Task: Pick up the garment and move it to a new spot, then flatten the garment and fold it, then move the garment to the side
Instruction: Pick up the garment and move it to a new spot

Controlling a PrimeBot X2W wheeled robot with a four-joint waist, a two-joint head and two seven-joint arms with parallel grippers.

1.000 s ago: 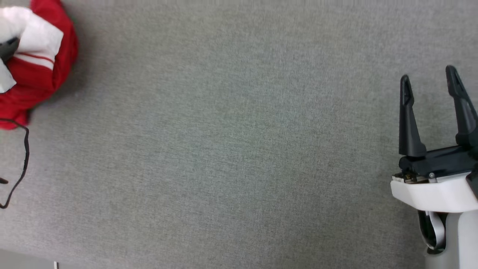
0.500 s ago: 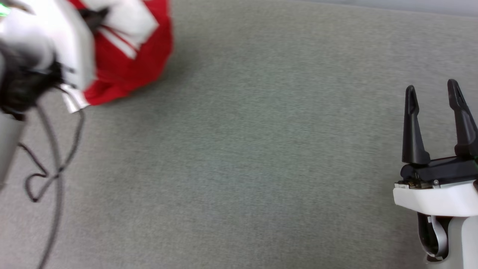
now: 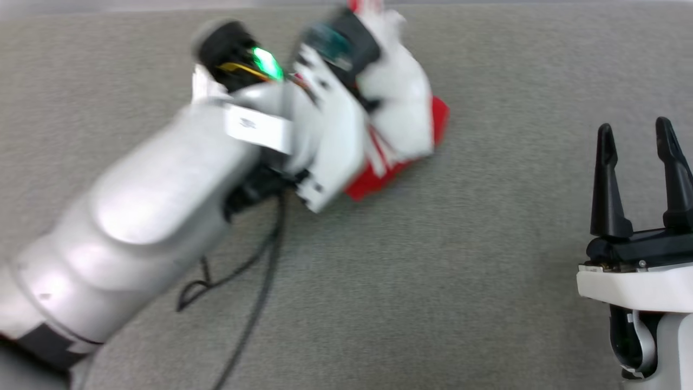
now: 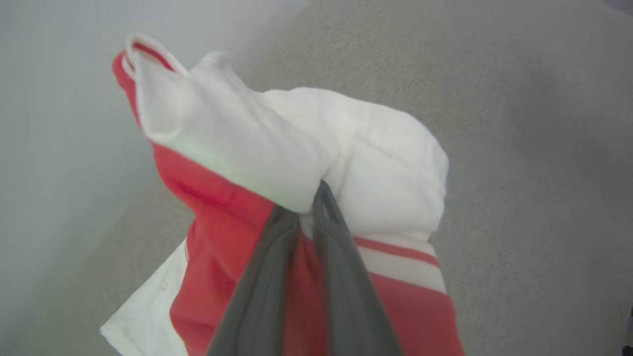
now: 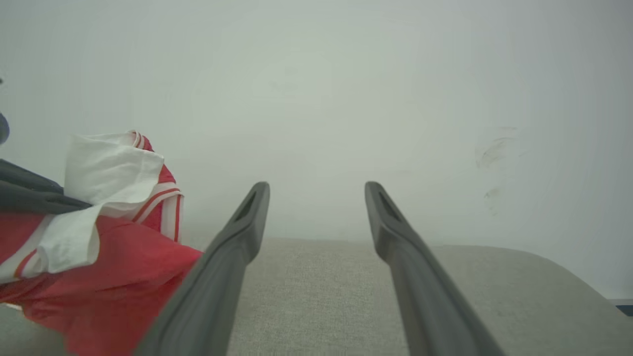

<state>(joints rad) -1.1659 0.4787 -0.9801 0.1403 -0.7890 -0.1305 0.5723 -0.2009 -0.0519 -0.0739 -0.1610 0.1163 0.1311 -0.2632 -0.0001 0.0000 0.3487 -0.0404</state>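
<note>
At the left of your head view, the pale left forearm (image 3: 157, 206) reaches up and across the grey cloth-covered table (image 3: 460, 281). It is blurred, with a green light (image 3: 268, 62) lit near its wrist and a black cable (image 3: 260, 271) trailing loose below it onto the table. Its far end is buried in the garment (image 3: 403, 103), which sits bunched at the top middle of that view, white panels uppermost and a red edge showing at the lower right.

Your left wrist view settles the grip. The left gripper (image 4: 302, 198) has its 2 dark fingers pressed nearly together, pinching a fold of white fabric, with red cloth and red-and-white striped trim hanging around them. You cannot tell from these views whether the bundle's lower edge touches the table.

Further right, well apart from the garment, the right gripper (image 3: 634, 130) stands at the lower right of the head view, fingers pointing up, spread apart and holding nothing. In its own wrist view the 2 fingers frame bare table and a pale wall (image 5: 346, 99), with the garment off to their left.
</note>
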